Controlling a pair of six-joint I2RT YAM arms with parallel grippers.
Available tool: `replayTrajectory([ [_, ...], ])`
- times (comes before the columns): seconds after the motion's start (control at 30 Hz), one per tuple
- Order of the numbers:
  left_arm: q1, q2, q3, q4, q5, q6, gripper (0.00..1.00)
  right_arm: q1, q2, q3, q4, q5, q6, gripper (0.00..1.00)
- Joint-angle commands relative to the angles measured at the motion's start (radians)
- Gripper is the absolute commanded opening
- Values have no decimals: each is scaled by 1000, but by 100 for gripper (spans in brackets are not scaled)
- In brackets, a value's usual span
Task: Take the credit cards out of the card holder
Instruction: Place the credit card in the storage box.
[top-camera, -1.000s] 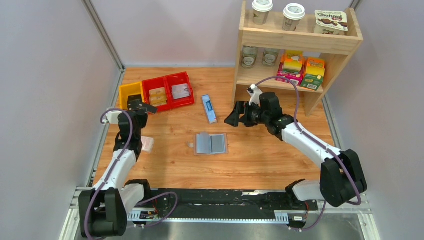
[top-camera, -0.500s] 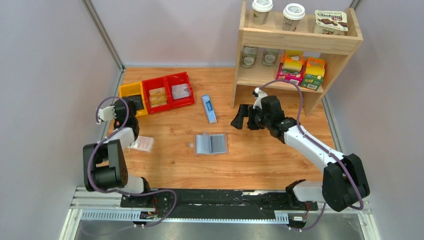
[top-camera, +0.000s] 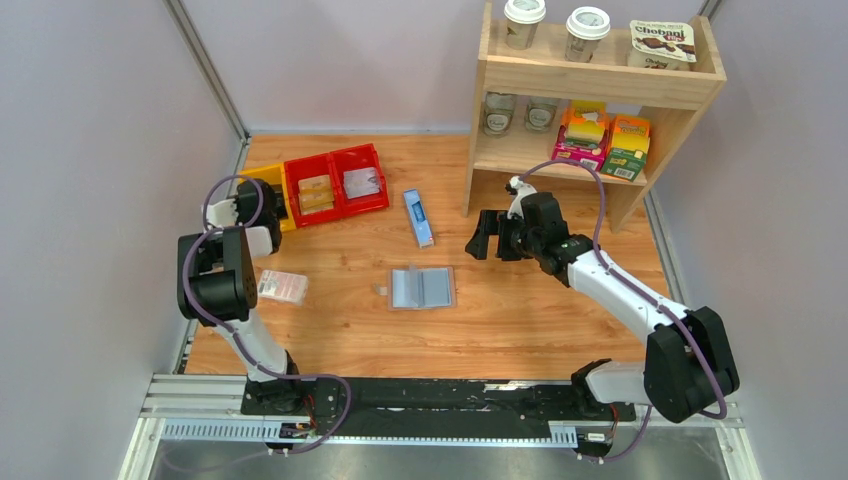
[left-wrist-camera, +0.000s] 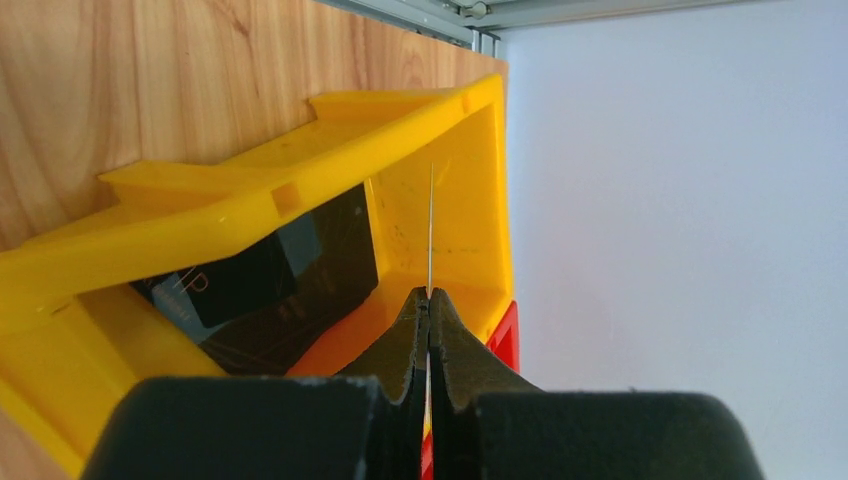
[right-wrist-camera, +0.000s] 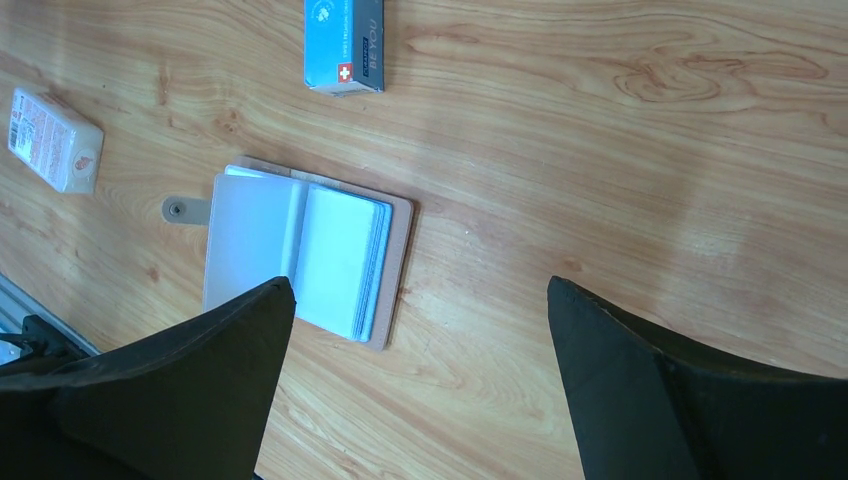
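Note:
The card holder (top-camera: 422, 287) lies open on the table with its pale blue lining up, also in the right wrist view (right-wrist-camera: 300, 255), snap tab to its left. My left gripper (top-camera: 262, 205) is shut on a thin credit card (left-wrist-camera: 430, 230), seen edge-on and sticking out past the fingertips (left-wrist-camera: 415, 335) over the yellow bin (left-wrist-camera: 300, 175). Dark credit cards (left-wrist-camera: 270, 275) lie flat inside that bin. My right gripper (top-camera: 487, 235) hangs open and holds nothing, above the table right of the card holder (right-wrist-camera: 420, 285).
Two red bins (top-camera: 335, 180) with small items stand next to the yellow bin (top-camera: 255, 178). A long blue box (top-camera: 418, 217) lies behind the holder, a pink-and-white packet (top-camera: 282, 287) to the left. A wooden shelf (top-camera: 590, 90) with cups and boxes stands at the back right.
The left arm has folded back and swung its gripper, still shut on the card, over the yellow bin. The right gripper has shifted slightly right and stayed open.

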Motion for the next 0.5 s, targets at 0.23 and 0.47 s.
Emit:
replayTrajectory([
  [0.23, 5, 98, 74, -27, 47, -64, 25, -3, 12, 42, 0, 9, -27, 100],
  [0.47, 5, 43, 56, -64, 75, -64, 46, -3, 6, 38, 10, -11, -22, 100],
])
